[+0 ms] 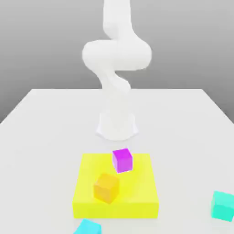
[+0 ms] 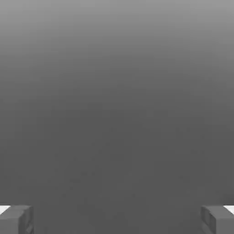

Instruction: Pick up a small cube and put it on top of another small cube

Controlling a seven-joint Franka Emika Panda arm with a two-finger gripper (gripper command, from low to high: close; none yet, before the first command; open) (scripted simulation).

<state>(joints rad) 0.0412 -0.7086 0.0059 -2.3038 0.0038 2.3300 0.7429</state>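
Turquoise-green cube (image 1: 223,206) on bench (image 1: 183,137), ext. view's right; end effector (image 2: 117,221) fingers wide apart, empty; must prob. travel to cube's side.

1 gripper (image 2: 117,220) with 2 fingers (image 2: 25,220) wide apart, nothing between

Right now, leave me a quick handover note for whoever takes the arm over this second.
Gripper: fingers wide apart, nothing between them.
Job's things: turquoise-green cube on the table, at the exterior view's right edge; magenta cube and orange cube on the yellow block. Cyan cube sits nearer the camera.
Done: no small cube stacked on another.
Left: pick up one small cube, likely the turquoise-green one, and set it on another.
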